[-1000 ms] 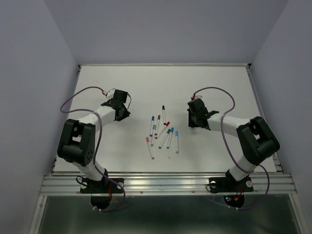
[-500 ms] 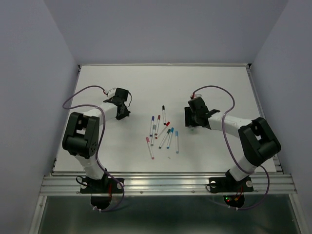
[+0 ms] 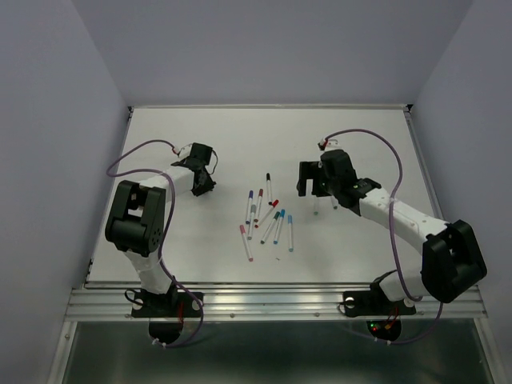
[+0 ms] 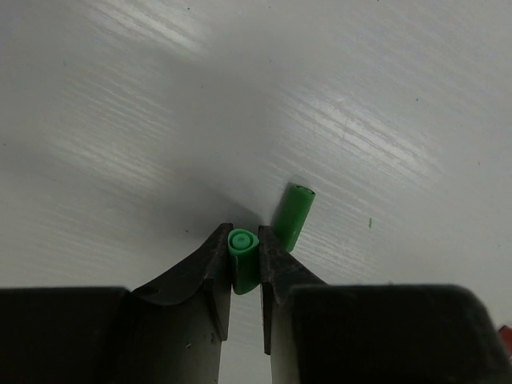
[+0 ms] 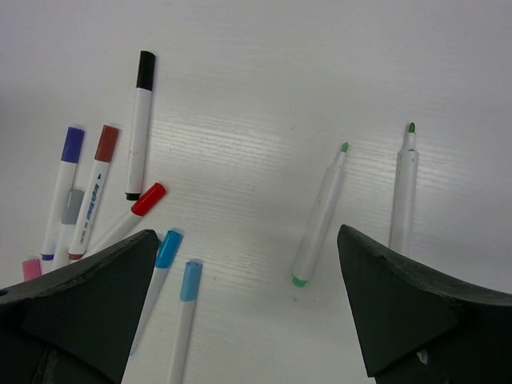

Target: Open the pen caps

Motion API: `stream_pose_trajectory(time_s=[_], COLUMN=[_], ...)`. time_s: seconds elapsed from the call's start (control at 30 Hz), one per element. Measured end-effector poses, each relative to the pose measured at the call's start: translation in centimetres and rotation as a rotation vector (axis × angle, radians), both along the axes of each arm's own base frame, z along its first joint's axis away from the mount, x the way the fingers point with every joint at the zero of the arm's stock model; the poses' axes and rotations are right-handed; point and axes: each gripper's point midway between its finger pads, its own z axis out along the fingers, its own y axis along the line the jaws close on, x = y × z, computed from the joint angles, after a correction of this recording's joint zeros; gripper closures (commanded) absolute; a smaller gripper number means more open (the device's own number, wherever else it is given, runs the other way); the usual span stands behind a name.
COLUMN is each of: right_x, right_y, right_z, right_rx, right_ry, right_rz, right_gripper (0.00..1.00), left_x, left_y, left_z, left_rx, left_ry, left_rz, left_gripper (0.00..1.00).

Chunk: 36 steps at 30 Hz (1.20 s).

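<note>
Right, the left fingers (image 4: 218, 272) are pinched almost shut on a green cap (image 4: 242, 254), held end-on just above the table (image 4: 120, 120) out on the left side. A second green cap (image 4: 294, 214) lies loose just beside them. Across the way, the right fingers (image 5: 112, 280) stand spread wide with nothing in them. To their right lie two bare green-tipped pens, one (image 5: 320, 214) near and one (image 5: 404, 188) further out.

The remaining capped pens (image 3: 264, 216) sit bunched mid-table, among them a black cap (image 5: 146, 70), a red cap (image 5: 149, 198) and a blue cap (image 5: 168, 248).

Now, the dangers. If the held cap is let go here, it may well land on its twin. Both are round and would likely roll across the table. The bigger worry is that bunch: the pens lie close and at angles, some nearly touching. Wide-spread fingers coming down could shove neighbours aside or close on two barrels at once. Closing on a cap instead of the white barrel would leave the other arm nothing to pull. A sweep to the right could drag those bare tips and ink the surface.
</note>
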Motion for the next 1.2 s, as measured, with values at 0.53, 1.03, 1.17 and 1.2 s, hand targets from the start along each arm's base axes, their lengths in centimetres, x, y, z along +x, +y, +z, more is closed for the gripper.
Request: stream_pose_trajectory(time_s=[0.53,1.03,1.17,1.2], right_x=[-1.6,-8.7,-9.9,-10.2], right_y=[1.1,4.6,4.9,4.8], right_z=[-0.2,-3.9,-6.6,-7.2], right_rx=[0.038,-0.074,-0.139,-0.157], right_ry=[0.035,0.215,0.282,0.299], right_rz=[0.095,0.168,0.130,0.117], right_gripper=[0.00,0.00,0.00,0.00], left_x=[-0.3,-0.9,-1.0,-1.0], left_y=[-0.1,-0.3,-0.4,-0.4], left_z=[0.9,10.0,12.1,12.4], left_rx=[-0.015,-0.085,-0.104,-0.105], left_ry=[-0.005,-0.220,-0.274,-0.283], left_rz=[-0.003,-0.024,-0.037,-0.039], left_gripper=[0.35,0.01,0.01,0.01])
